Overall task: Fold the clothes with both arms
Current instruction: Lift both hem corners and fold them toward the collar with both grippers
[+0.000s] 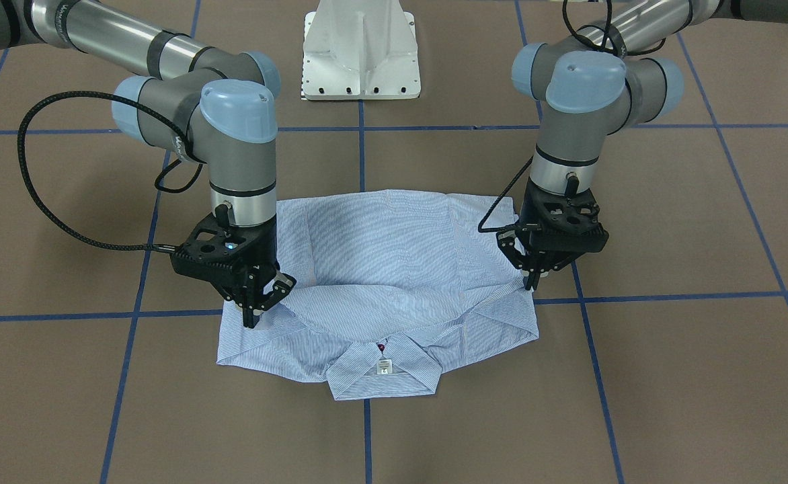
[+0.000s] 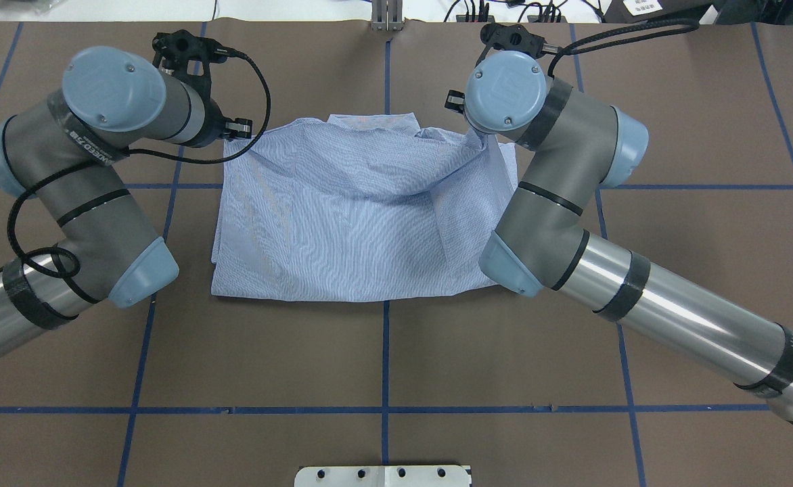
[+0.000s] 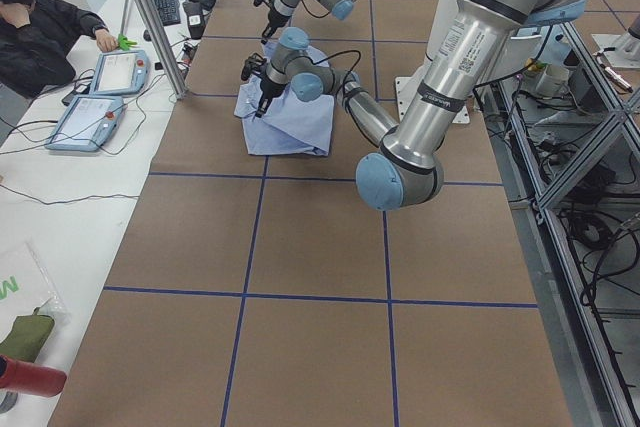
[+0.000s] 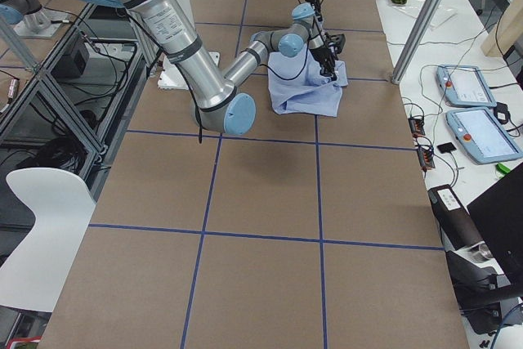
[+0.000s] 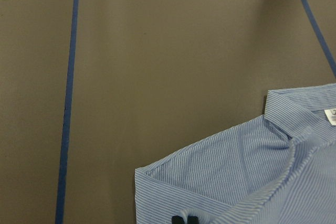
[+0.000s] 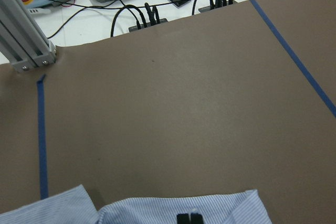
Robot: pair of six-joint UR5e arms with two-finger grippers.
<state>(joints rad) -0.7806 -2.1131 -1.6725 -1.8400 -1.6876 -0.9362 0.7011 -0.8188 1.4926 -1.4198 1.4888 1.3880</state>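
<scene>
The light blue striped shirt (image 1: 394, 255) is partly held up off the brown table, its lower part folded over towards the collar (image 1: 384, 373). It also shows in the overhead view (image 2: 356, 223). My left gripper (image 1: 532, 284) is shut on the folded edge at one side of the shirt; its tips pinch the fabric in the left wrist view (image 5: 185, 219). My right gripper (image 1: 253, 321) is shut on the fold at the other side; its tips rest together on the cloth in the right wrist view (image 6: 189, 217). Both grippers are raised above the table.
The white pedestal base (image 1: 360, 54) stands behind the shirt. Blue tape lines (image 1: 360, 168) cross the table. An operator (image 3: 40, 27) and teach pendants (image 3: 90, 122) are along the table's far edge, with a metal post (image 6: 26, 35) and cables nearby.
</scene>
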